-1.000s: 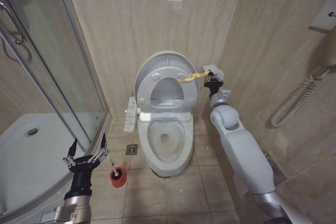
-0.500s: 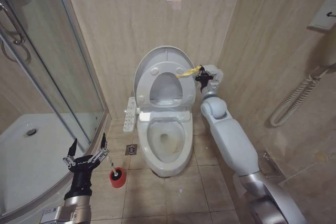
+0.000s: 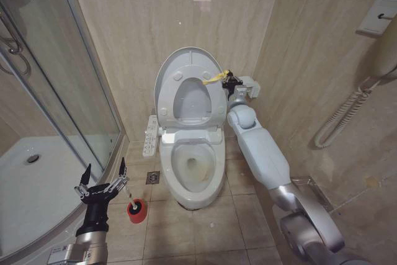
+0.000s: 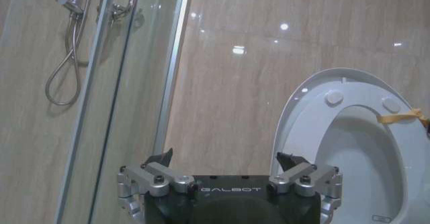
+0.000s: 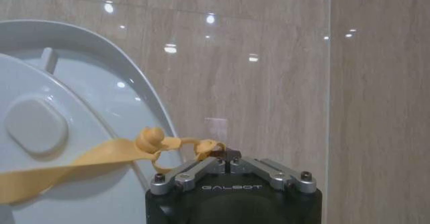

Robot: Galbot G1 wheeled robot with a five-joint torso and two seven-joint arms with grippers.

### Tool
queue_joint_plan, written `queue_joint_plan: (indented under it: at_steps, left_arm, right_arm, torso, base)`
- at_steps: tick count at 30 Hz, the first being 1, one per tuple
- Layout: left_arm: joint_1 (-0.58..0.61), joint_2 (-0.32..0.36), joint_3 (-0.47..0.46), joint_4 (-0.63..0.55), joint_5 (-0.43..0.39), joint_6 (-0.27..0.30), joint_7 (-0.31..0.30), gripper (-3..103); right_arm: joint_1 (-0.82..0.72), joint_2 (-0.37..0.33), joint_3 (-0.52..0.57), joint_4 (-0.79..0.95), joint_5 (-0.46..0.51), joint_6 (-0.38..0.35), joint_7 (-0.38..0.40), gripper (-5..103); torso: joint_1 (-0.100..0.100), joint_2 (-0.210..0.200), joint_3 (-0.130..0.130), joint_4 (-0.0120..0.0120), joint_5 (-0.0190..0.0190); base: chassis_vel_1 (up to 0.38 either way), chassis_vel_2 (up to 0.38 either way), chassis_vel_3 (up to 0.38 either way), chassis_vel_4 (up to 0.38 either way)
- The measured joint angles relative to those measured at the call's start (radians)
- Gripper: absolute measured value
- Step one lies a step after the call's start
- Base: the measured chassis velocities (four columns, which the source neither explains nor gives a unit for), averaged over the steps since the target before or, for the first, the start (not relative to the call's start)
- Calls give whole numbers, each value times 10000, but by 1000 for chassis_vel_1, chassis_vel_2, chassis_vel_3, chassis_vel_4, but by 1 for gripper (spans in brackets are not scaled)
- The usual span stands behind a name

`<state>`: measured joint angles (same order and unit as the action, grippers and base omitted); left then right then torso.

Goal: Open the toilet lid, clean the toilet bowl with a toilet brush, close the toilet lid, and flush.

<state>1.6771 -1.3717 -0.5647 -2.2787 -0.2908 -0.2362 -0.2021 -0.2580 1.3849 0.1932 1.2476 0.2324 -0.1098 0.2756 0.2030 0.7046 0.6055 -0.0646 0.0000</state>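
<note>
My right fingers (image 3: 231,80) were pinched shut on the yellow strap (image 3: 215,77) at the edge of the toilet lid (image 3: 186,66), up near the back wall. In the right wrist view the strap (image 5: 100,156) ran from the lid's rim (image 5: 108,68) straight into the closed tips of my right fingers (image 5: 228,157). The lid stood raised, leaning toward the wall behind it, with the seat (image 3: 214,100) lifted along with it, so the toilet bowl (image 3: 194,164) lay open below, its inside stained yellowish.

My left fingers (image 3: 102,184) were spread wide and held nothing, low by the shower glass (image 3: 68,91). The left wrist view showed my left fingers (image 4: 228,171) apart, looking toward the upright lid (image 4: 323,108).

What mattered for the coming reach, as I judged it, was the toilet brush (image 3: 133,204). It stood in its red holder (image 3: 138,213) on the floor (image 3: 198,228), just beside my left fingers on the side toward the bowl, and a little below them. Its thin white handle pointed up, tilted slightly toward those fingers. My left arm was plainly the nearer one; my right was well apart from the brush, up at the lid. With opening seemingly about finished, I reckoned the brush would fall to my left, approaching downward along the handle's line
</note>
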Motion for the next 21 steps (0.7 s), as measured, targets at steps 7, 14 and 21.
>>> queue_joint_plan:
  at_steps: [7,14,21]
  left_arm:
    - [0,0,0,0,0,0,0,100]
    - [0,0,0,0,0,0,-1,100]
    - [0,0,0,0,0,0,0,100]
  right_arm:
    - [178,-142,-45,-244,-35,109,-17,0]
    - [31,-713,41,-195,-34,197,-38,0]
    - [-612,-1318,202,500,146,64,-40,0]
  torso:
    - [0,0,0,12,0]
    - [0,0,0,18,0]
    - [0,0,0,11,1]
  base:
    - [0,0,0,0]
    - [0,0,0,0]
    - [0,0,0,0]
